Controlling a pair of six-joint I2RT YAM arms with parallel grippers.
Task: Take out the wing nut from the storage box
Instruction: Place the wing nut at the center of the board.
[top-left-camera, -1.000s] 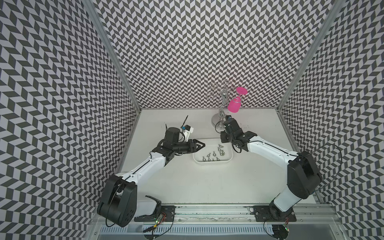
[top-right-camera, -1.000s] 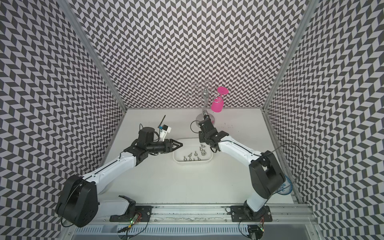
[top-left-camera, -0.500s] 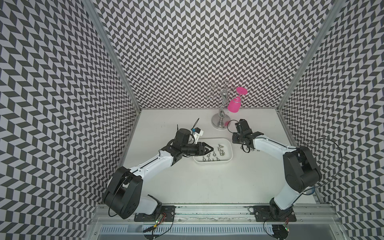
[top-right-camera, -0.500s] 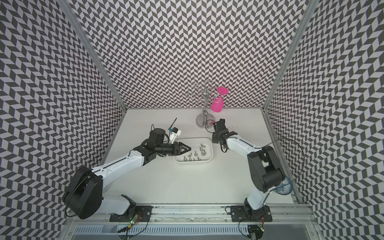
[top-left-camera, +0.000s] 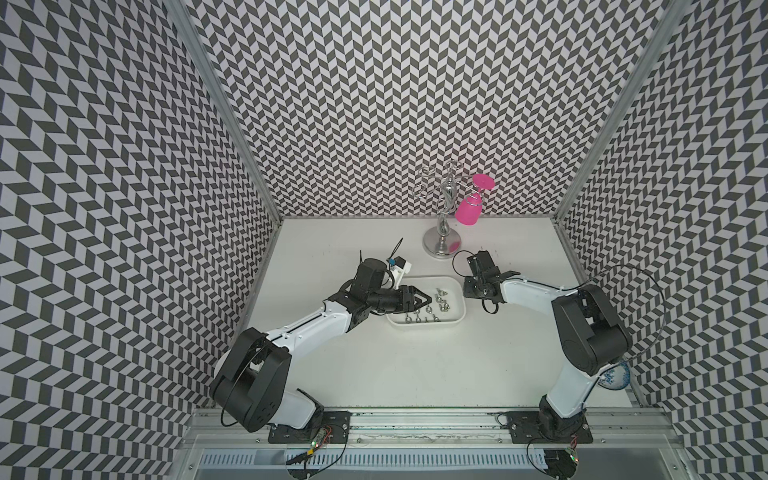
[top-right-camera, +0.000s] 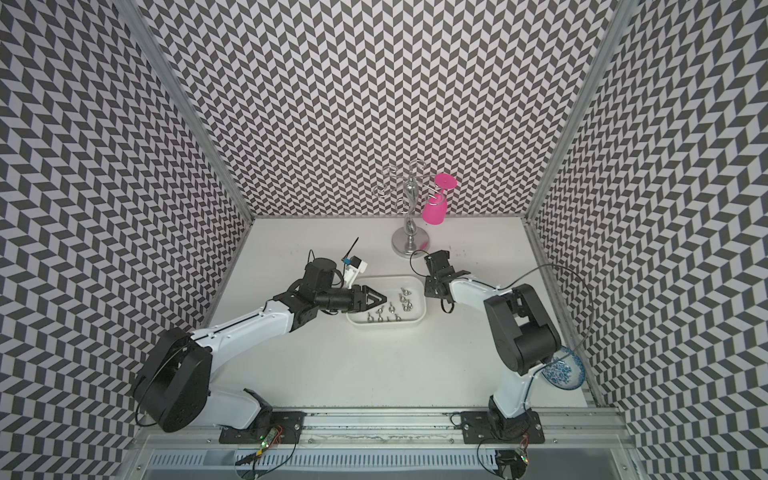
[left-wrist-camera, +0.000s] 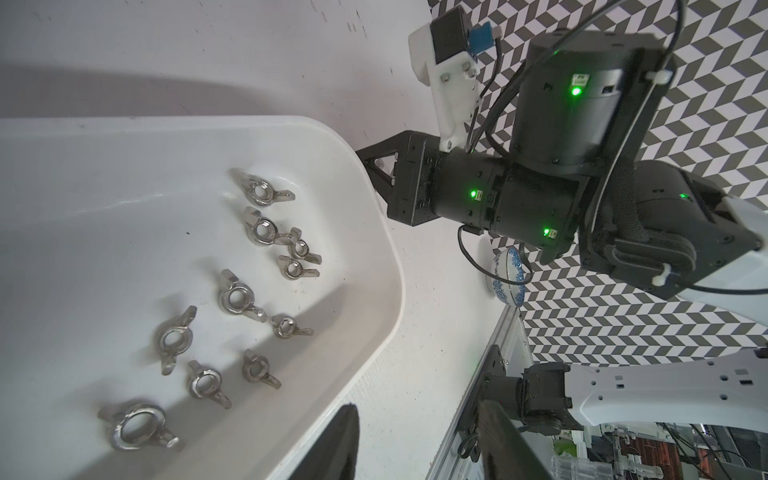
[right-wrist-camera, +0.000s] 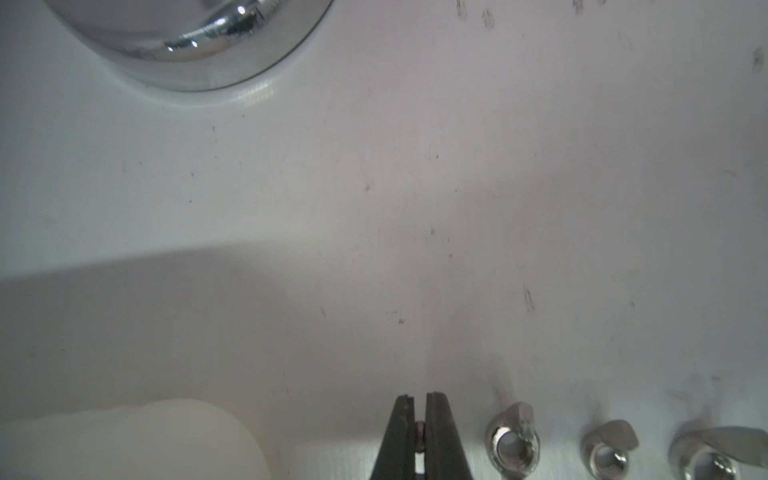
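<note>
Left arm is reaching further toward 3 o'clock than a second ago, and the left pincer (top-left-camera: 426, 300) is now hanging over the 9 o'clock half of the storage box (top-left-camera: 424, 329). Right arm is moving down beside the box toward 3 o'clock over the same span.

The left pincer is standing released: in the left wrist view its two fingers (left-wrist-camera: 343, 440) are showing well apart with nothing between them. I am judging that it is being held spread and low so it can drop around a nut.

The right pincer (right-wrist-camera: 419, 411) is staying clenched, gripping a wing nut. It is pointing down at the desk (right-wrist-camera: 374, 208) just beside the box's 3 o'clock end. Three loose nuts (right-wrist-camera: 511, 444) are lying on the desk next to it, so it is probably setting its nut down there with them.

The wing nuts (left-wrist-camera: 237, 297) are lying loose on the box floor, spreading from the middle toward 3 o'clock and along the 6 o'clock wall. The closest nut (top-right-camera: 390, 309) is sitting at about 5 o'clock of the left pincer's tips, near but apart and not yet between the jaws.
</note>
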